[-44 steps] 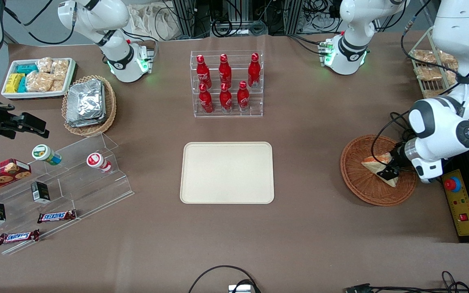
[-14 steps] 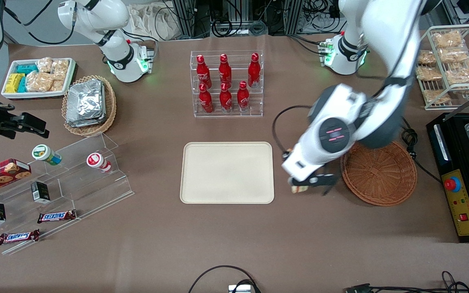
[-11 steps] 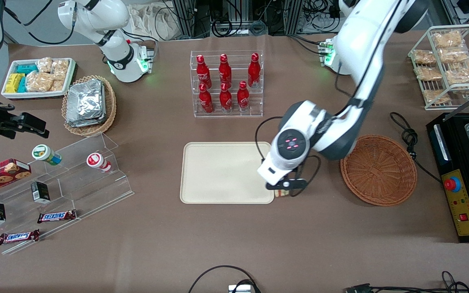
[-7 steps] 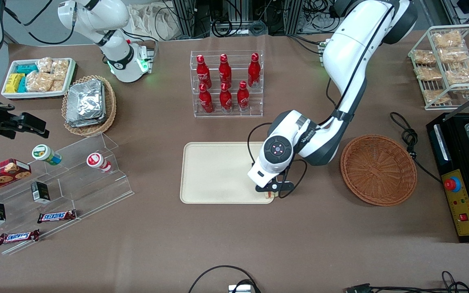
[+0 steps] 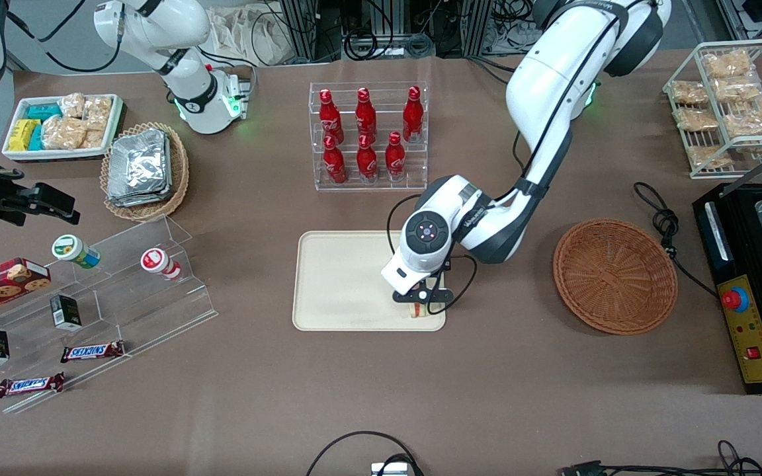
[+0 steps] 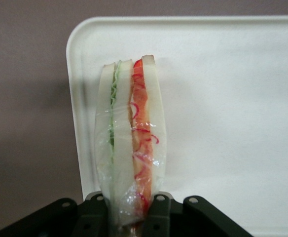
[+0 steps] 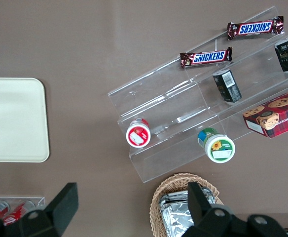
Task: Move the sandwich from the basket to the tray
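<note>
My left gripper (image 5: 418,302) is shut on the sandwich (image 6: 131,138), a plastic-wrapped white-bread wedge with green and orange-red filling. It holds the sandwich over the cream tray (image 5: 341,277), above the tray corner nearest the front camera and the basket. The black fingers (image 6: 159,212) clamp the wedge's narrow end, and the tray (image 6: 233,98) lies under it in the left wrist view. In the front view only a sliver of sandwich (image 5: 421,311) shows under the wrist. The reddish-brown wicker basket (image 5: 615,276) stands empty toward the working arm's end.
A clear rack of red bottles (image 5: 368,135) stands farther from the camera than the tray. A tan basket of foil packets (image 5: 145,170), a white snack bin (image 5: 63,125) and clear stepped shelves (image 5: 90,304) lie toward the parked arm's end. A black box (image 5: 751,311) lies beside the wicker basket.
The left gripper lifted the sandwich out of the wicker basket and carried it toward the parked arm's end, from beside the tray to over the tray's near corner. The basket is now empty.
</note>
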Available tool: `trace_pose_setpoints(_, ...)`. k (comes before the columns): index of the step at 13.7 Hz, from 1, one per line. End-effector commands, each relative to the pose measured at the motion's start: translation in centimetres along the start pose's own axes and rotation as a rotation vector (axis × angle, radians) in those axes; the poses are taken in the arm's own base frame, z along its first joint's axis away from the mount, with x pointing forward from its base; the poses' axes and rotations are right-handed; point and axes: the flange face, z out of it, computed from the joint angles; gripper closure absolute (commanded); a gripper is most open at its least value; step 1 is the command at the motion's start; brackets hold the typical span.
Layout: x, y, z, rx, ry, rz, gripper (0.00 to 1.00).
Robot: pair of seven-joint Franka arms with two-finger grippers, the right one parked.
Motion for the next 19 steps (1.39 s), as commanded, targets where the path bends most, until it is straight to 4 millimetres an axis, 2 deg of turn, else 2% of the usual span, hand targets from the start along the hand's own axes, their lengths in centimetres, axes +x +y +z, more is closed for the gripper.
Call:
trace_pose_setpoints(1,0.1,-0.4,1.0,0.026,-0.002,0.007,0.00)
trace_pose_setpoints(4,0.5,-1.0,-0.1,0.022,0.009,-0.018,0.00)
trace_pose_setpoints(6,-0.4,-1.9,-2.5,0.061,-0.027,-0.027,0.00)
trace_pose_setpoints(7,-1.0,-2.2,-4.0,0.083,-0.050,-0.031,0.00)
trace_pose_setpoints(10,-4.1,-3.5,-10.7,0.123,-0.051,-0.052,0.00)
trace_pose_setpoints(11,-5.4,-4.6,-11.4,0.140,-0.051,-0.052,0.00)
trace_pose_setpoints(13,-7.1,-9.4,-12.5,0.158,-0.040,-0.082,0.00)
trace_pose_setpoints(15,-10.1,-11.9,-13.8,0.158,0.001,-0.090,0.00)
trace_pose_setpoints(16,-10.7,-13.4,-14.5,0.157,0.012,-0.078,0.00)
trace_pose_setpoints(18,-9.7,-18.5,-17.7,0.144,0.020,-0.045,0.00)
trace_pose_setpoints(19,-9.8,-20.3,-18.9,0.151,0.007,-0.021,0.00)
